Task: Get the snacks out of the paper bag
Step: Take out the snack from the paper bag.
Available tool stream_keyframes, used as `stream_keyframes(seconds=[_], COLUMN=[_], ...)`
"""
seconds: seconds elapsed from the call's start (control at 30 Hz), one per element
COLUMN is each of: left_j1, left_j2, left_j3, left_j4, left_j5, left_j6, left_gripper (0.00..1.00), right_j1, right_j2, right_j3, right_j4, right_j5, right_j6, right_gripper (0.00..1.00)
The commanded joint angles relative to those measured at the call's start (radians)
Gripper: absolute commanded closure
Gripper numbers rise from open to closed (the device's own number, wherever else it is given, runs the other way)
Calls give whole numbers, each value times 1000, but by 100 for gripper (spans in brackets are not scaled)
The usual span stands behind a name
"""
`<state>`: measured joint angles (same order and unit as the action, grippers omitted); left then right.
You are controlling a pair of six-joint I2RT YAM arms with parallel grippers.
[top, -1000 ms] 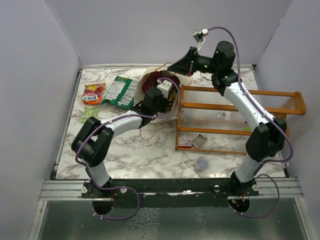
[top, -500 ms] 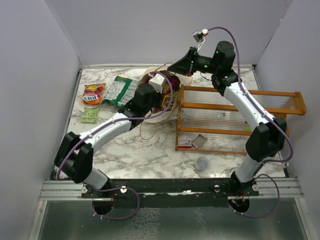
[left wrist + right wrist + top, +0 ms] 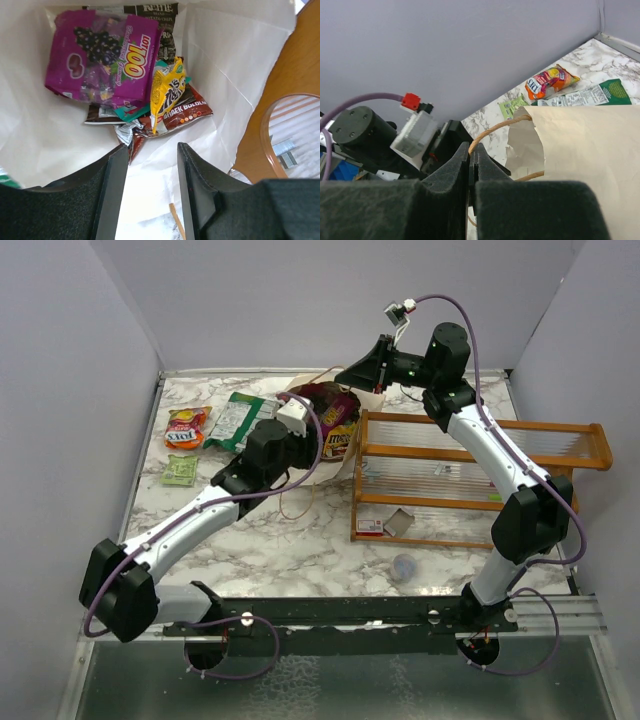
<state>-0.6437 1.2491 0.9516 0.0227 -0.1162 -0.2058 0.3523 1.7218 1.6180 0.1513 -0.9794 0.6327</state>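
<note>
I count three snacks (image 3: 240, 420) out, left of left gripper (image 3: 151, 150): jaws apart, empty, at paper bag (image 3: 235, 60) mouth. Purple packet (image 3: 102, 57), yellow packet (image 3: 167, 92), others ahead inside. Right gripper (image 3: 470, 150) pinching string handle (image 3: 495, 129).

The marble table (image 3: 300, 540) bears the paper bag (image 3: 580, 145), loose snacks (image 3: 187, 427), a wooden rack (image 3: 480, 426) and a grey cap (image 3: 404, 565).

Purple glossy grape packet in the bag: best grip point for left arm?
I'd pinch the purple glossy grape packet by its near edge, straight in through the beige paper bag mouth with the left end effector. It lies flat on top, uncovered.
</note>
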Motion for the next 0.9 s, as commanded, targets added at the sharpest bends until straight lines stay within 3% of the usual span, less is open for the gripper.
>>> stream_keyframes(seconds=[0.0, 0.17, 0.47, 0.7, 0.87], left_j1=[-2, -2, -2, -2, -2], left_j2=[100, 273, 491, 484, 380], left_j3=[-10, 71, 185, 196, 155], left_j4=[116, 155, 225, 201, 145], left_j5=[46, -9, -30, -44, -27], left_j6=[-50, -70, -60, -38, -50], left_gripper=[51, 39, 45, 77, 93], right_j1=[0, 0, 0, 1, 0], right_j2=[-26, -33, -27, -32, -22], right_j3=[-7, -7, 2, 13, 15], right_j4=[22, 16, 17, 3, 2], right_j5=[-8, -4, -9, -4, -7], right_j6=[-1, -3, 0, -12, -11], right_gripper=[99, 99, 99, 99, 99])
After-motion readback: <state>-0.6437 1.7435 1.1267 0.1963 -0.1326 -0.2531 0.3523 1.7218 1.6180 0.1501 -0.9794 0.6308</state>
